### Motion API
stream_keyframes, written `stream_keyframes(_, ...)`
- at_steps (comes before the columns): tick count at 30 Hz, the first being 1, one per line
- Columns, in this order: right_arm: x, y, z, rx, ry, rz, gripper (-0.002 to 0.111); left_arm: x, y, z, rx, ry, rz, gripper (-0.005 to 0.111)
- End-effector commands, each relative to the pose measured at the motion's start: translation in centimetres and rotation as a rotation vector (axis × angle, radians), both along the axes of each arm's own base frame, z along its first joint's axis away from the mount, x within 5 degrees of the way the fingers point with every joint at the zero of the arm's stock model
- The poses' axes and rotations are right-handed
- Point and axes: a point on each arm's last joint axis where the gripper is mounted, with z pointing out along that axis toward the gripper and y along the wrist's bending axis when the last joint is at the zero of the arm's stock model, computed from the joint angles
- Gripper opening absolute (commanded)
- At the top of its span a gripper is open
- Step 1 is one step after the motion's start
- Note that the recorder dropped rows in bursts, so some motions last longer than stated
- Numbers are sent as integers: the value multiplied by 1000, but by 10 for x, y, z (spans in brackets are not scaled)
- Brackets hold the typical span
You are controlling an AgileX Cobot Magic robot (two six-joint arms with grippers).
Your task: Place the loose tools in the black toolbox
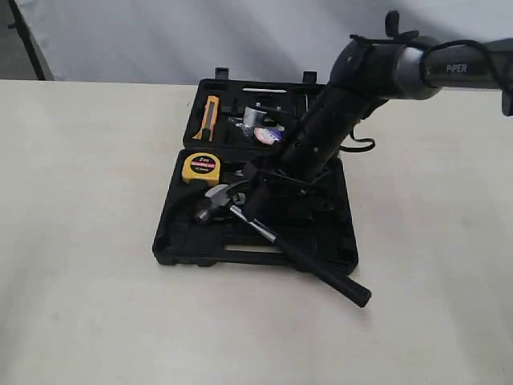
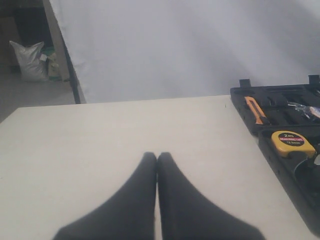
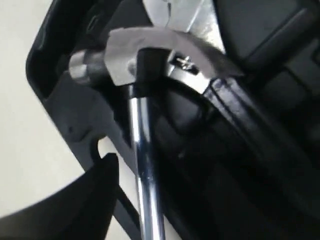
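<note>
The claw hammer point(image 1: 321, 273) lies slanted across the near half of the open black toolbox point(image 1: 240, 255). Its head point(image 3: 125, 60) rests inside the case and its black handle juts over the front edge onto the table. My right gripper point(image 1: 255, 204) is low over the chrome shaft point(image 3: 142, 165) and stands open point(image 3: 150, 200); one finger point(image 3: 95, 195) shows apart from the shaft. The tape roll point(image 1: 268, 135) sits in the far half. A silver part point(image 3: 180, 15), perhaps the wrench jaw, shows beyond the hammer head. My left gripper point(image 2: 157, 157) is shut and empty over the bare table, left of the toolbox point(image 2: 290, 175).
A yellow tape measure point(image 1: 200, 167) point(image 2: 291, 142) sits in the near half's left corner. An orange-handled tool point(image 1: 210, 116) point(image 2: 256, 110) lies in the far half. A white backdrop hangs behind the cream table point(image 1: 80, 200).
</note>
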Motion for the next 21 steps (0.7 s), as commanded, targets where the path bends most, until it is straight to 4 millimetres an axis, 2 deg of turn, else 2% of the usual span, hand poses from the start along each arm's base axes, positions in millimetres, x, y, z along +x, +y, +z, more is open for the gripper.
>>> stream_keyframes(1,15,-7,39,-105,-57,-31,44,-2,0,-1,-27,-5,1,1)
stream_keyframes(3,19,0,59,-77,-118,-27,40,-2,0,-1,-27,-5,1,1)
stream_keyframes(5,14,11,72,-72,-154,3,39,-2,0,-1,-27,-5,1,1)
stream_keyframes(9,0,30,83,-198,-228,97,39,-2,0,-1,-27,-5,1,1)
stream_keyframes(13,-13,49,74,-339,-265,170,36,-2,0,-1,-27,-5,1,1)
stream_keyframes(18,-26,73,58,-352,-321,195,18,-2,0,-1,-27,-5,1,1)
stream_keyframes(21,-33,77,49,-365,-311,216,16,-2,0,-1,-27,-5,1,1)
